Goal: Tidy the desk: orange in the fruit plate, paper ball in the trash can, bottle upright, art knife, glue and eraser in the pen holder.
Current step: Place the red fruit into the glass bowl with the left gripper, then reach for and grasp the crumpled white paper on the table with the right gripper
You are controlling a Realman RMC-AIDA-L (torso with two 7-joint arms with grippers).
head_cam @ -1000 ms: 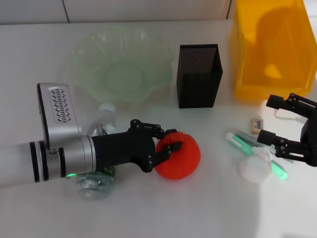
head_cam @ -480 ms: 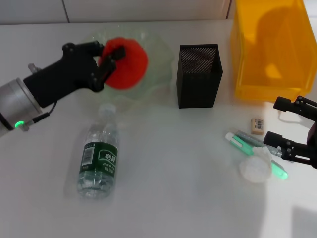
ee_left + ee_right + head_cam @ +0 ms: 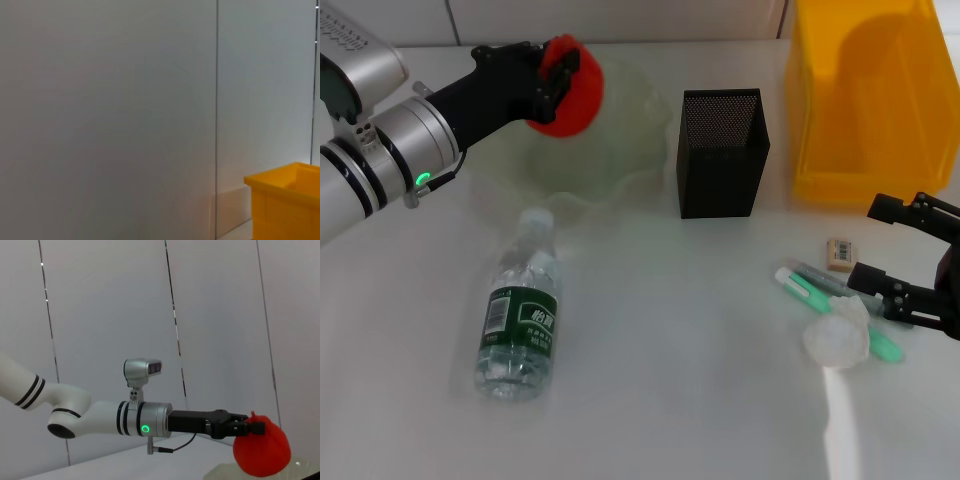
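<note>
our left pincer (image 3: 552, 75) is clamped on the orange (image 3: 570, 90), its black fingers wrapped over the near and upper side of the fruit, and it holds it in the air above the fruit plate (image 3: 620, 150), over the plate's far left part; from the right wrist view the orange (image 3: 261, 449) hangs clear of the plate rim just below it. nearer to us than that pincer, well apart from it, the bottle (image 3: 520, 315) lies on its side on the desk (image 3: 680, 380), white cap toward the plate. to the pincer's right, just past the plate's edge, stands the pen holder (image 3: 722, 152), upright, and beyond that, farther right, the trash can (image 3: 865, 95), whose corner also shows in the left wrist view (image 3: 285, 202). our right pincer (image 3: 900, 255) hovers above the desk's right edge with its fingers spread wide and nothing between them. just to its left lies the paper ball (image 3: 838, 338), resting against the glue (image 3: 835, 312), which lies slanted with its white end pointing away from this pincer. the art knife (image 3: 830, 282) lies alongside the glue on its far side, touching or nearly so; we cannot tell which. the eraser (image 3: 839, 254) lies flat, a little farther from us than the knife, near the upper finger of the right pincer and apart from it.
</note>
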